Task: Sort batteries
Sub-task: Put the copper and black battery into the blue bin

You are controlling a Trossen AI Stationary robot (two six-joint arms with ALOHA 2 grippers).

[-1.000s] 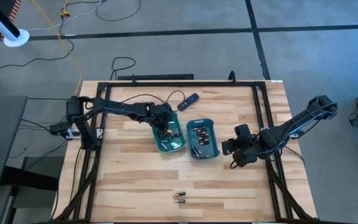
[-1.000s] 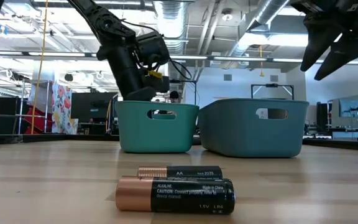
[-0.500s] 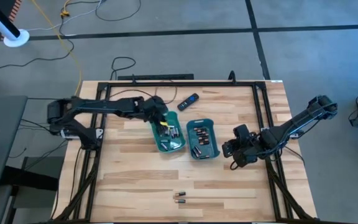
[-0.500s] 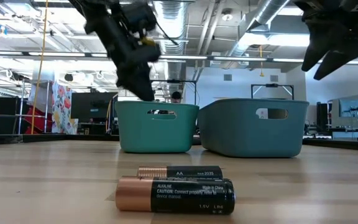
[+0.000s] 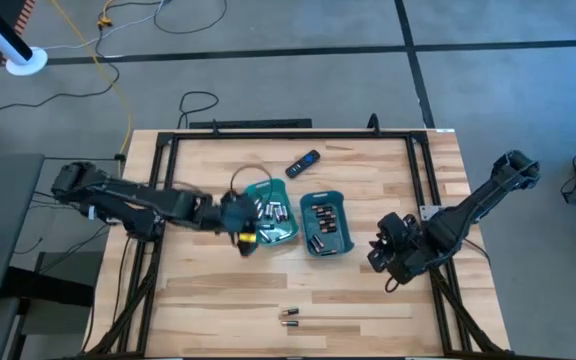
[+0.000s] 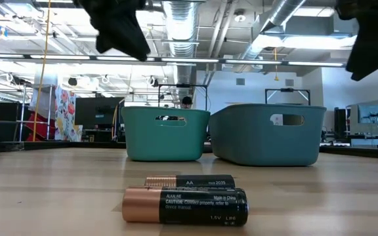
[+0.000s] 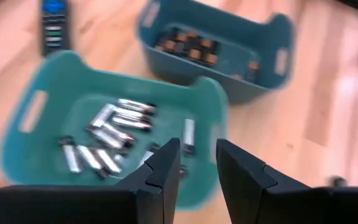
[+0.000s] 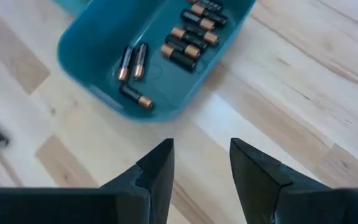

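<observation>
While two dark batteries are lying loose on the table, well apart from both pincers, the right gripper is hovering released beside the copper-ended tray. It is needing, I judge, a low approach across one battery only. The left gripper is hanging empty, fingers slightly parted, by the silvery tray.

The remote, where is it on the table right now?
In the high view the remote lies on the bare wood toward the table's far edge, just beyond the two teal trays, touching neither.

Two dark jointed arms with black cabling; left end effector with a yellow tag.
</observation>
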